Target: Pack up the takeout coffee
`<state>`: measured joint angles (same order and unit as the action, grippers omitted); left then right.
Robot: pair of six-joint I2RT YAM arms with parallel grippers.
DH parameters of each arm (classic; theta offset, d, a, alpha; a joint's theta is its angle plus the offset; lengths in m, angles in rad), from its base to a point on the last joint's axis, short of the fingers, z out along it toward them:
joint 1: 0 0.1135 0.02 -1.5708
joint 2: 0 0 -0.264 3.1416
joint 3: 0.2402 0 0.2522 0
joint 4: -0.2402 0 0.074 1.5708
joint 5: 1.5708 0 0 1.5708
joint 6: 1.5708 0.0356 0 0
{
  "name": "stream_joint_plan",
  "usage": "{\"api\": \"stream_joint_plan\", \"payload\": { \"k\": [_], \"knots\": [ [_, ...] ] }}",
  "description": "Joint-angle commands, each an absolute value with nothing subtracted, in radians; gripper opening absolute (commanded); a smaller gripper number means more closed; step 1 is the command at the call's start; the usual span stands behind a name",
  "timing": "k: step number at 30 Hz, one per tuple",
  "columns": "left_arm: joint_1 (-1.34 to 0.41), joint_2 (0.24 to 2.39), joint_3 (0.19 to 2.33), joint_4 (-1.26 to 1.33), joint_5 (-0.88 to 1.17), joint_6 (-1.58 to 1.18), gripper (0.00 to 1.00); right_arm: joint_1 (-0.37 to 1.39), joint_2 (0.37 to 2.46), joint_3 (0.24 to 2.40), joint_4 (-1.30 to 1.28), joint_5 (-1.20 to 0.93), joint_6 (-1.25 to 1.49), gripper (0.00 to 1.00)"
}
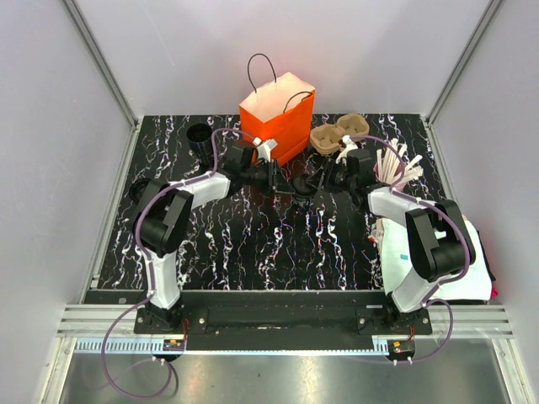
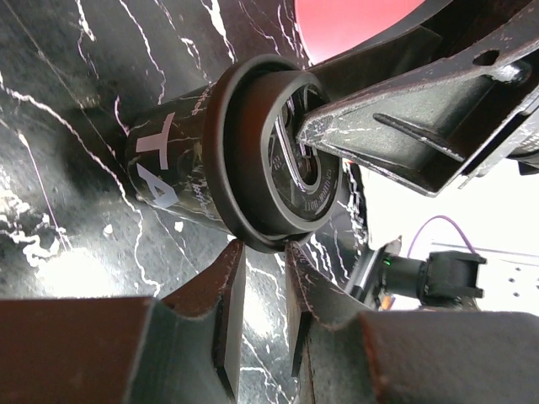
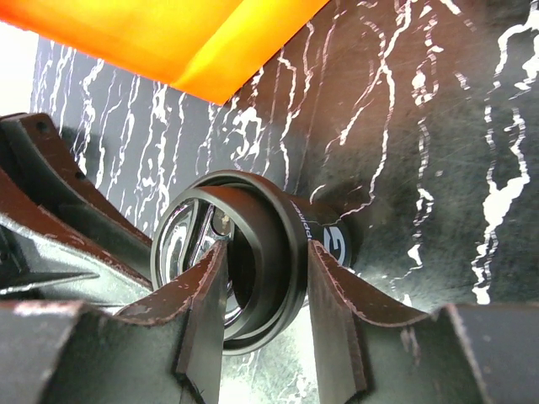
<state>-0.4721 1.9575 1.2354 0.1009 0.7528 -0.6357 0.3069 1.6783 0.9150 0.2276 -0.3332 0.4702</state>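
The takeout coffee (image 1: pixel 303 199), a small black cup (image 2: pixel 168 172) with a round black lid (image 3: pixel 274 220), sits mid-table in front of the orange paper bag (image 1: pixel 278 118). In both wrist views it looks tipped on its side. My right gripper (image 3: pixel 265 251) is shut on the lid's rim, with one finger in the lid's recess and the other outside. It reaches in from the right (image 1: pixel 327 179). My left gripper (image 2: pixel 263 250) comes from the left (image 1: pixel 282 179). Its fingers stand a narrow gap apart, with the lid's lower edge just at their tips and bare table showing between them.
A second, open black cup (image 1: pixel 200 135) stands at the back left. The brown pulp tray (image 1: pixel 338 135) lies right of the bag. A pink cup with white sticks (image 1: pixel 396 168) stands at the right, with a white cloth (image 1: pixel 446 252) nearer. Grey walls enclose the table.
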Motion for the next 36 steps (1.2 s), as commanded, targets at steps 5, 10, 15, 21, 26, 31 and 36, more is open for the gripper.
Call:
{"api": "stream_joint_plan", "payload": {
  "k": [5, 10, 15, 21, 26, 31, 36],
  "knots": [
    [-0.568, 2.091, 1.269, -0.150, 0.541, -0.485, 0.00, 0.319, 1.764, 0.853, 0.048, -0.270, 0.433, 0.00],
    [-0.580, 2.106, 1.287, -0.166, 0.557, -0.468, 0.00, 0.314, 1.770, 0.853, 0.043, -0.262, 0.434, 0.00],
    [-0.612, 2.117, 1.330, -0.242, 0.520, -0.437, 0.01, 0.311, 1.770, 0.853, 0.040, -0.261, 0.437, 0.00],
    [-0.637, 2.129, 1.341, -0.272, 0.500, -0.420, 0.00, 0.310, 1.761, 0.851, 0.038, -0.259, 0.436, 0.00],
    [-0.600, 2.050, 1.304, -0.213, 0.540, -0.422, 0.12, 0.302, 1.732, 0.853, 0.034, -0.265, 0.436, 0.00],
    [-0.578, 1.950, 1.273, -0.196, 0.549, -0.397, 0.18, 0.301, 1.706, 0.859, 0.032, -0.278, 0.433, 0.00],
    [-0.520, 1.843, 1.243, -0.166, 0.626, -0.367, 0.27, 0.298, 1.672, 0.870, 0.028, -0.296, 0.414, 0.00]
  ]
}}
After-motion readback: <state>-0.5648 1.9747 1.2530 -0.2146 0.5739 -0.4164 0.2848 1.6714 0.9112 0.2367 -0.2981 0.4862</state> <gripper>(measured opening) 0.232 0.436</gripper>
